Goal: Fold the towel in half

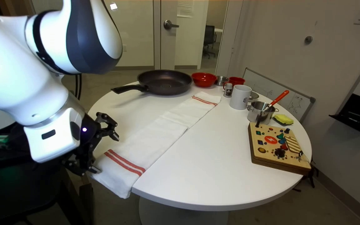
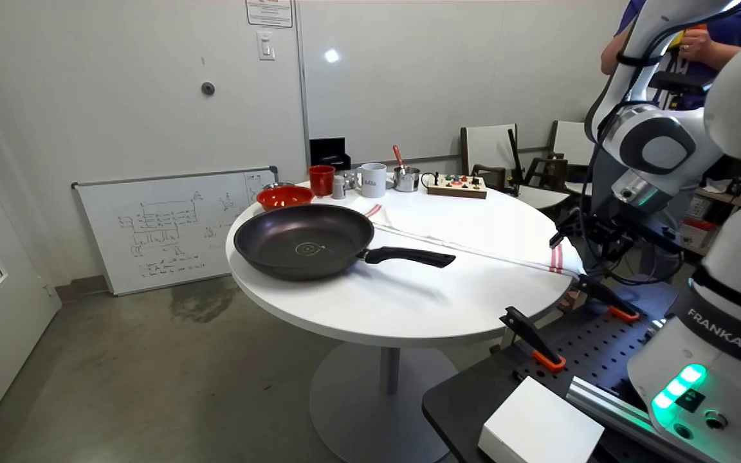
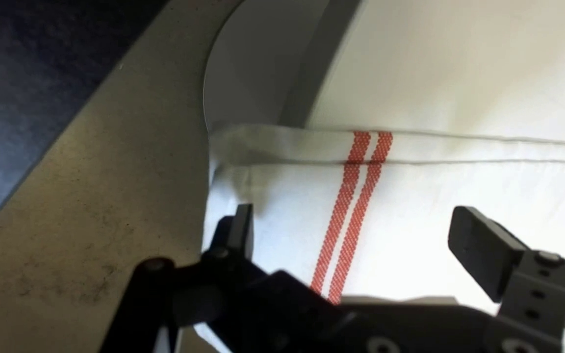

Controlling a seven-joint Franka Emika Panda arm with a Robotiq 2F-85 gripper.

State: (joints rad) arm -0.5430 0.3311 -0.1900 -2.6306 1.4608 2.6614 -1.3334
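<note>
The gripper [image 1: 105, 153] stood wide and held nothing, its fingers [image 3: 483, 250] poised at the near end of the white towel [image 1: 155, 140]; whether either tip touched the cloth could not be told. In the wrist view a pair of red stripes [image 3: 339, 211] showed between those fingers, so a grip there would likely bunch the cloth lengthwise instead of taking a clean hem, and the fold could start crooked. Two long edges lay side by side, which suggested more than one layer; a shallow pinch might lift only the top one. That end hung past the rim of the round table [image 1: 217, 156], leaving little beneath to press against, so the cloth could give way and slip out, or a finger reaching low could strike the rim. From there the towel ran across the table with a crease partway, its halves not yet brought together; with nothing seen to pin it, the whole length might slide if the near end were dragged rather than carried up and over. Farthest off, its other end lay near the pan [image 1: 164, 82], the shaker [image 1: 227, 90] and the mug [image 1: 240, 97], so an end carried too far could knock one of them.
</note>
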